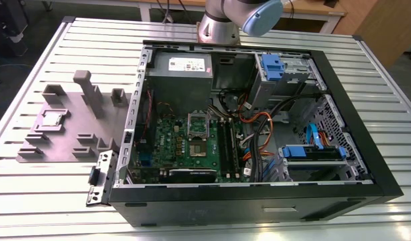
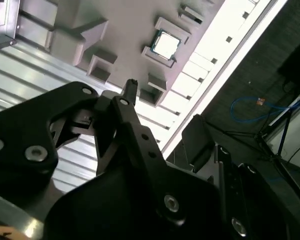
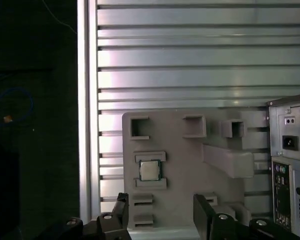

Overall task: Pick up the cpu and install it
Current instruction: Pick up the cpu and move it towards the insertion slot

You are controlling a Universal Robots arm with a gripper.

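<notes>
The cpu (image 1: 53, 118) is a small silvery square chip lying in a slot of the grey holder plate (image 1: 38, 150), on the table at the exterior view's left of the computer case. Both wrist views look down on the cpu (image 3: 149, 170) (image 2: 165, 44) from well above. My gripper (image 3: 161, 214) is open and holds nothing. Its two black fingers stand apart over the plate's near edge, short of the chip. One fingertip (image 2: 131, 85) shows in the second wrist view. The green motherboard (image 1: 185, 150) with its silver socket frame (image 1: 197, 122) lies inside the open case.
The open black computer case (image 1: 353, 135) takes up the middle of the slatted metal table (image 1: 71, 211), with cables, blue drive brackets and a power supply (image 1: 180, 65) inside. Grey blocks (image 1: 91, 93) stand up from the holder plate. The arm's base (image 1: 219, 27) is behind the case.
</notes>
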